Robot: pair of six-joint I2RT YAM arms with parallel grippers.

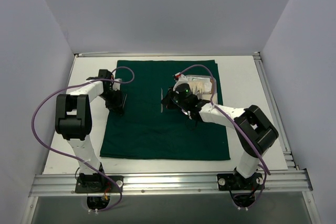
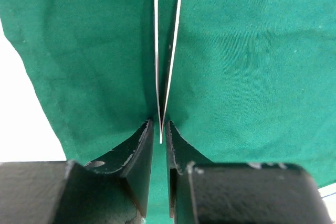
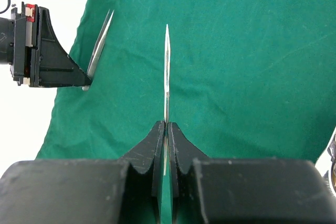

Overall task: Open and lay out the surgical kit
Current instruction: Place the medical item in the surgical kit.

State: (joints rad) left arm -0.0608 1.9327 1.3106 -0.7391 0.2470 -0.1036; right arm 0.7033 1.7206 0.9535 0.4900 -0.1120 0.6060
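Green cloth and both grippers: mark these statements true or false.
1. The green cloth lies spread open on the table. True.
2. The left gripper is empty. True: it is slightly open around the joined end of the tweezers, whose two thin arms spread apart over the cloth.
3. The right gripper is shut on a slim pointed silver tool. True.
4. The pale packets lie at the cloth's near left corner. False: they lie near its far right corner, beside the right arm's wrist.
5. The right wrist view shows the left gripper. True: it shows at the left edge, at the tweezers.
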